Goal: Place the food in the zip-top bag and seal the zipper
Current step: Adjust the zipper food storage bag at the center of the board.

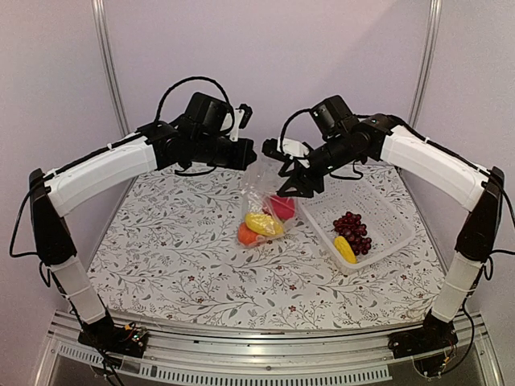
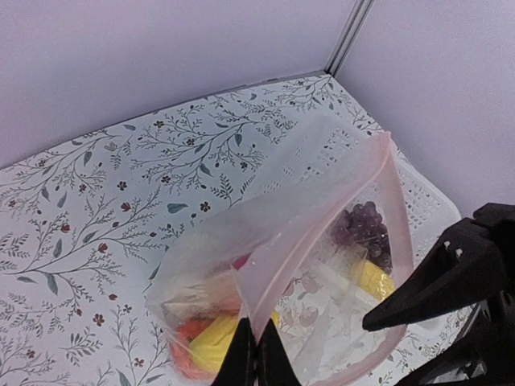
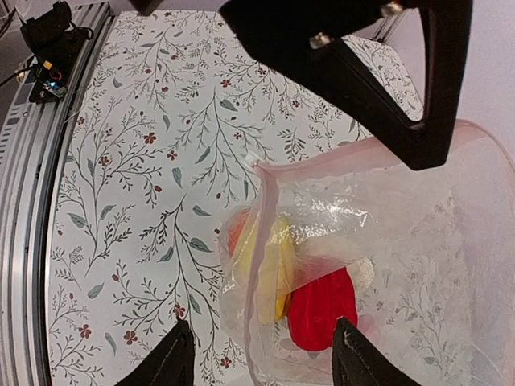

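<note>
Top external view. Left pincer (image 1: 249,155) clamped on the zipper strip (image 2: 251,305) at the top edge of the clear bag (image 1: 261,193). Bag hanging below that pincer, bottom down on the flowered table (image 1: 177,241). Right pincer (image 1: 291,186) just beside the bag's mouth, jaws apart, closed on nothing. Below and between the two pincers, inside the bag: red piece (image 1: 282,207), yellow piece (image 1: 263,223), orange piece (image 1: 247,235). On the outer side of the right pincer, apart from the bag: white basket (image 1: 382,207) holding grapes (image 1: 352,224) and a second yellow piece (image 1: 345,248).

Left wrist view. Shows both fingers (image 2: 240,362) pressed together on the pinkish strip, with the bag's open mouth spreading away beyond them. Right pincer in black at the far side of the mouth. Grapes and basket visible through the plastic.

Right wrist view. Shows the two fingertips (image 3: 167,363) well apart, with the strip running down between them and no clear contact on either side. Red, yellow and orange pieces just beyond the fingertips. Whitish lump (image 3: 354,269) beside the red piece, too veiled by plastic to name.
</note>
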Robot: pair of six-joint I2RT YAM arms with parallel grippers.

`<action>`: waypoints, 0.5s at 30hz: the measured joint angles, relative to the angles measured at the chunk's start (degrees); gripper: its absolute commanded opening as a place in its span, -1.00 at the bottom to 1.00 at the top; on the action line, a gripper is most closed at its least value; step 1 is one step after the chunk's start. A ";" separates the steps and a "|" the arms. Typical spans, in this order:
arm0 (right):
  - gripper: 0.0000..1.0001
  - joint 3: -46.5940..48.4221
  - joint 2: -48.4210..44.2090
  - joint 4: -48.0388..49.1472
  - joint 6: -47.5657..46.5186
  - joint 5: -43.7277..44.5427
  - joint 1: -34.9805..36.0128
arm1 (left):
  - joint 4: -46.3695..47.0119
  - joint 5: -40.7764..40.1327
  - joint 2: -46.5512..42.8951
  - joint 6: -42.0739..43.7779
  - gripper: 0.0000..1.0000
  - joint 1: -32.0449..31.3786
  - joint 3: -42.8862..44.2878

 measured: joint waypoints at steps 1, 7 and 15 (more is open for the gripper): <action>0.08 0.00 0.33 0.00 -0.57 0.48 0.55 | 0.02 0.13 0.00 -0.02 -1.00 0.00 0.02; -0.27 -0.44 1.75 -0.35 -2.84 3.82 2.45 | 0.22 1.18 0.00 -0.04 -1.00 0.02 0.02; -0.92 -0.70 2.36 -0.28 -4.31 7.23 2.62 | 0.63 2.19 0.00 -0.37 -0.67 0.37 0.00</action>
